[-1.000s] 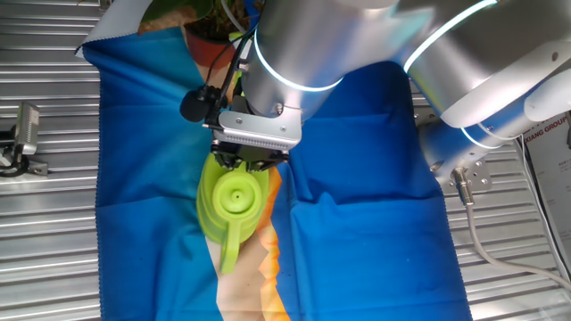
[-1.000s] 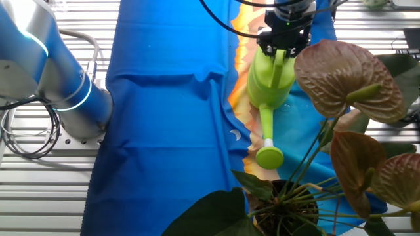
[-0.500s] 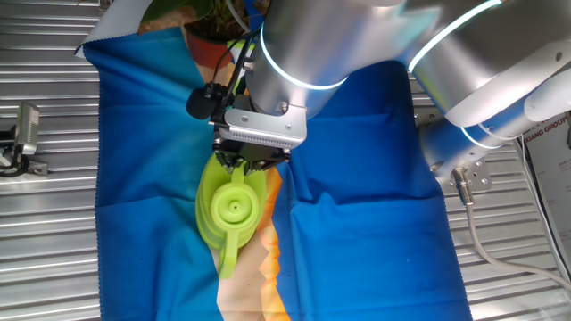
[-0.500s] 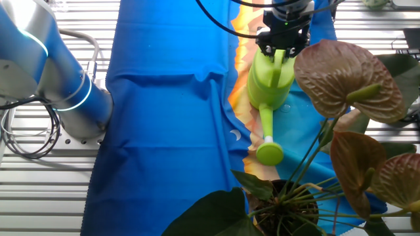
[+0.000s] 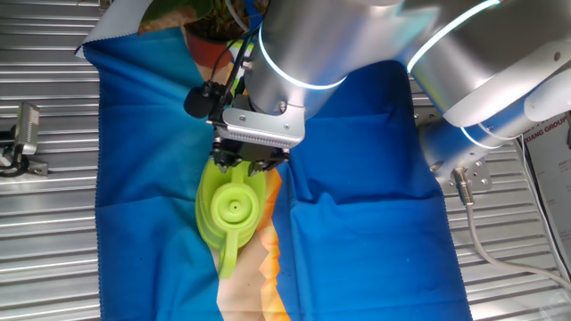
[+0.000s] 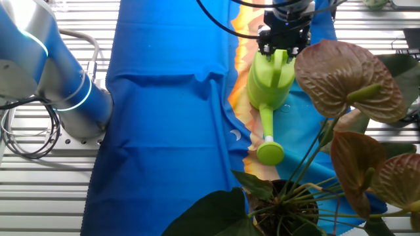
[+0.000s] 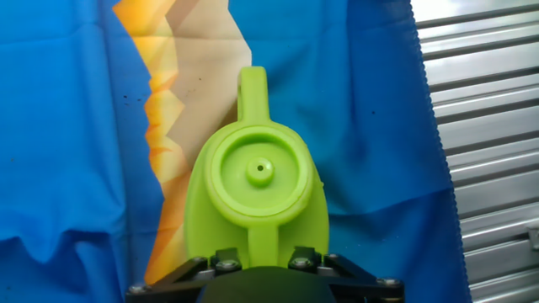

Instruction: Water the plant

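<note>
The lime-green watering can (image 5: pixel 234 207) stands on the blue cloth; it also shows in the other fixed view (image 6: pixel 269 82) and fills the hand view (image 7: pixel 257 172). My gripper (image 5: pixel 243 162) is at the can's handle end, its jaws slightly open on either side of the handle (image 7: pixel 263 257). It appears at the top of the other fixed view (image 6: pixel 283 49). The spout's round head (image 6: pixel 270 153) points toward the plant (image 6: pixel 348 85), which has reddish-brown and green leaves in a pot (image 6: pixel 283 208). The plant (image 5: pixel 192 18) sits at the cloth's far end, partly hidden by my arm.
A blue cloth (image 5: pixel 357 223) with an orange and beige pattern (image 7: pixel 181 59) covers the ribbed metal table (image 5: pixel 45 232). The arm's base (image 6: pixel 65 98) stands beside the cloth. A small metal fixture (image 5: pixel 25 134) is at the left edge.
The gripper and the watering can have shifted very slightly; the spout head sits a little higher in the other fixed view.
</note>
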